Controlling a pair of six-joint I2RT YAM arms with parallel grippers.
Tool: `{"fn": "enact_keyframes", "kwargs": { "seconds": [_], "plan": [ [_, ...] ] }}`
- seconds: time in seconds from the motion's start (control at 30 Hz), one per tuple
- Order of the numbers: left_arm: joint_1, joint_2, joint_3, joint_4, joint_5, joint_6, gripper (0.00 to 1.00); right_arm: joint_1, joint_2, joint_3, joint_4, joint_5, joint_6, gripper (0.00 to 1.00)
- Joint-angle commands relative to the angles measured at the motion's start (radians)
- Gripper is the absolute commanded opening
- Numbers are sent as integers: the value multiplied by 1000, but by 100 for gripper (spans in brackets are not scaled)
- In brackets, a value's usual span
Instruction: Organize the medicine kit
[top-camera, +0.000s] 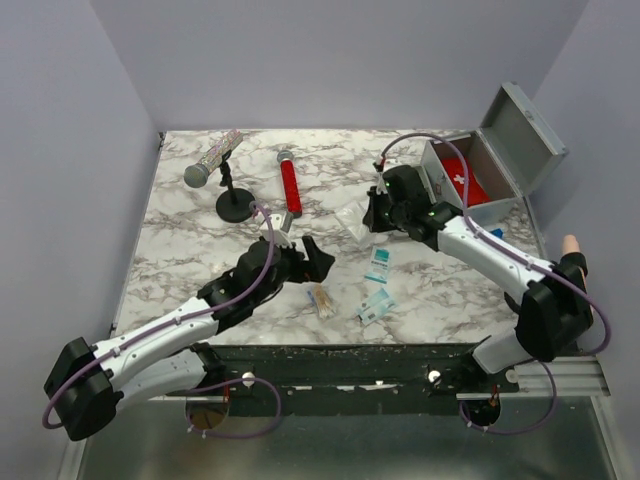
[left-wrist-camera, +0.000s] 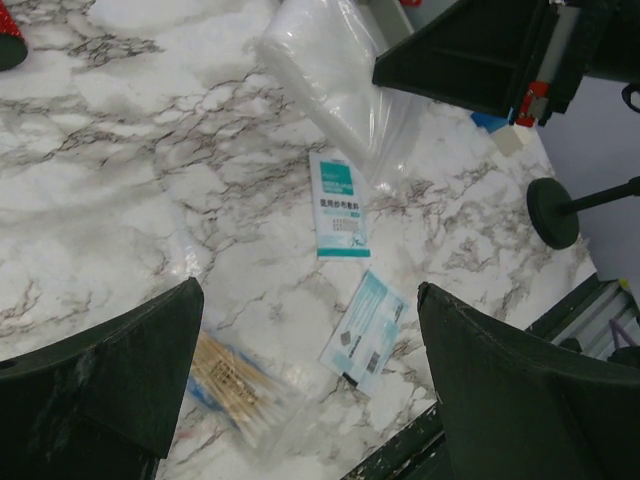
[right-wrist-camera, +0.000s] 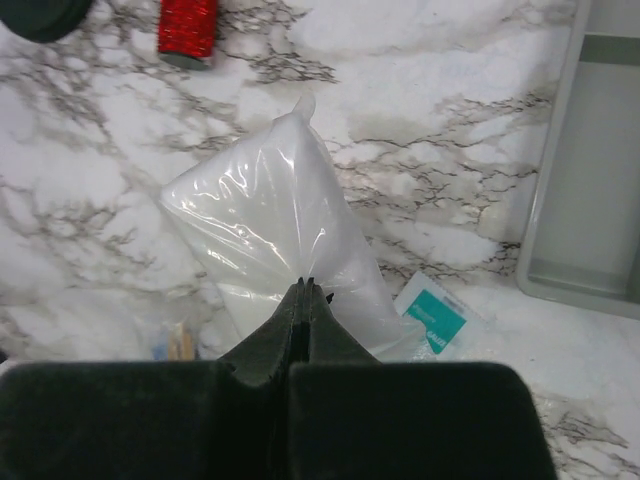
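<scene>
Over marble tabletop (top-camera: 180, 250), right claw (right-wrist-camera: 306, 288) pinches clear bag (right-wrist-camera: 265, 225), left claw (left-wrist-camera: 308, 300) gapes.

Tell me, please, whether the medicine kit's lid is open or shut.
Open: the lid stands swung up and back from the medicine kit, and a red pouch with a white cross shows inside.

Right pincer (right-wrist-camera: 305, 289) tight on clear plastic bag (right-wrist-camera: 262, 215)

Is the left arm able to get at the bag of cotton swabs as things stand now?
Probably yes. The left gripper hangs open close by the bag of cotton swabs, which lies on the table with nothing on it. The right gripper, shut on a clear plastic bag, is off to the side.
</scene>
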Motion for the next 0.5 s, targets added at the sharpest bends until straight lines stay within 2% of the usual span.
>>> {"fn": "enact_keyframes", "kwargs": {
  "seconds": [0.0,0.2,0.47],
  "plan": [
    [4,40,-32,277,1,-14,99,4,-119,-79,45,-136,96,1],
    [6,80,-38,499,2,9,99,2,-233,-170,83,-241,161,1],
    [12,215,39,490,67,13,93,1,-345,-228,118,-305,219,1]
  ]
}}
